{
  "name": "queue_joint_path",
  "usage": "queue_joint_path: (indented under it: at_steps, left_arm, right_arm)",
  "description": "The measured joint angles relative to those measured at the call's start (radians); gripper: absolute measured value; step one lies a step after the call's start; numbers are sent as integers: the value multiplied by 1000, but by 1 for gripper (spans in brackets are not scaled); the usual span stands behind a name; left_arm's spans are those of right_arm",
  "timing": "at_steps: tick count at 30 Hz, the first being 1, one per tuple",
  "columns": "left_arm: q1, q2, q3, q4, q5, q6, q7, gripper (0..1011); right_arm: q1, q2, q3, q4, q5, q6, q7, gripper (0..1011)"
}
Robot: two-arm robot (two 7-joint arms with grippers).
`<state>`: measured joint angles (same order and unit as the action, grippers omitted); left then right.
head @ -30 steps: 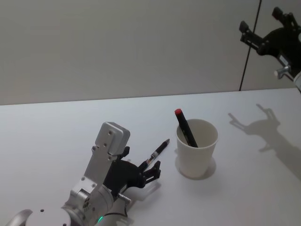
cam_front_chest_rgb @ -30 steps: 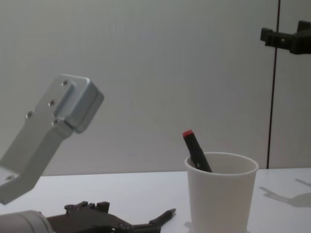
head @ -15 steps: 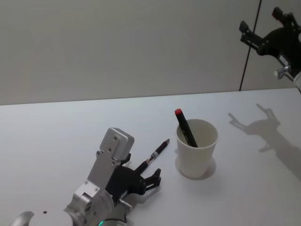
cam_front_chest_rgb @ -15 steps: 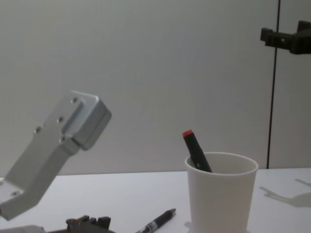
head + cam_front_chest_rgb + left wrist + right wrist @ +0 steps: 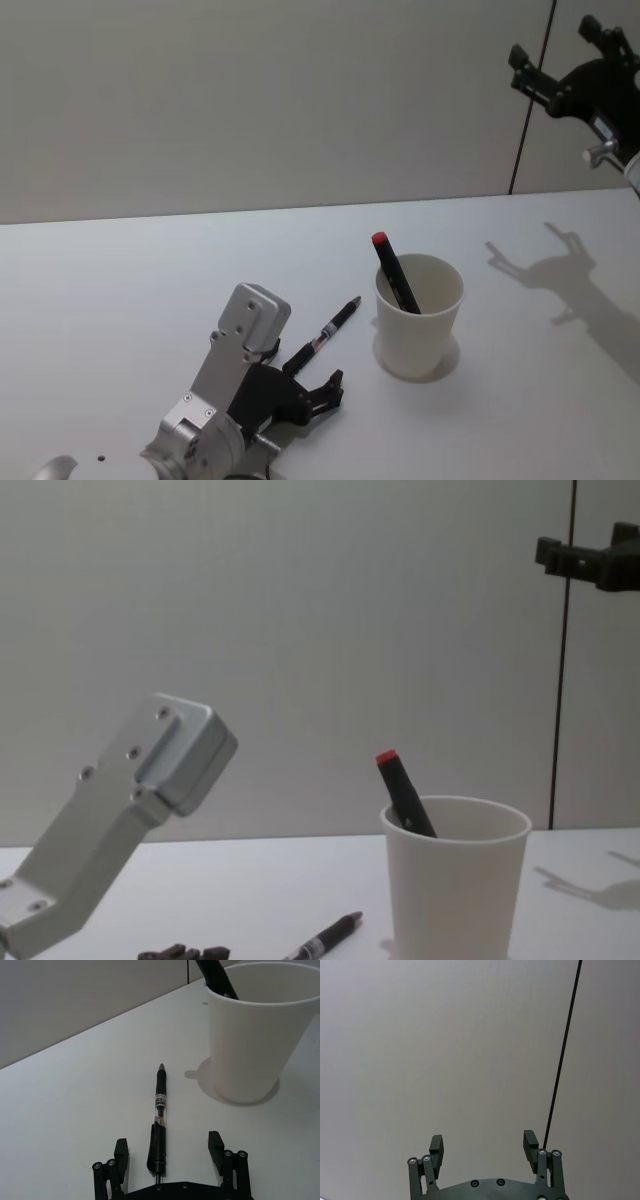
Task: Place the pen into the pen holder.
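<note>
A black pen [image 5: 327,332] with a clear barrel lies flat on the white table [image 5: 120,290], its tip pointing past the pen holder [image 5: 418,315], a white paper cup just to its right. A black marker with a red cap [image 5: 393,268] leans inside the cup. My left gripper [image 5: 168,1149] is open and low over the table, its fingers on either side of the pen's rear end [image 5: 157,1157] without touching it. In the chest view the pen [image 5: 325,940] lies left of the cup [image 5: 455,880]. My right gripper [image 5: 483,1145] is open and empty, raised at the upper right [image 5: 560,70].
The left arm's silver wrist housing [image 5: 120,810] rises at the left of the chest view. A grey wall [image 5: 250,100] stands behind the table, with a dark vertical seam [image 5: 530,100]. The right gripper's shadow [image 5: 560,275] falls on the table right of the cup.
My left gripper has come down low over the table, to the pen's rear end. The pen and cup have not moved. The right arm is still.
</note>
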<state>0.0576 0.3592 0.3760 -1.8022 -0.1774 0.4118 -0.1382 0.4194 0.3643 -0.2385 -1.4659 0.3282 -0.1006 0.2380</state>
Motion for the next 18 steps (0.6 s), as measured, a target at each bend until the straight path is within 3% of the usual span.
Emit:
queue_joint_path:
  at_steps: [7, 12, 18]
  left_arm:
    - [2, -3, 2, 2, 3, -2, 0, 968]
    - [3, -4, 4, 4, 4, -2, -2, 841]
    - [4, -5, 5, 5, 5, -3, -2, 759]
  right_arm:
    - [0, 0, 0, 0, 0, 0, 0, 1001]
    - [0, 0, 0, 0, 0, 0, 0, 1001]
    - [0, 0, 0, 0, 0, 0, 0, 1001]
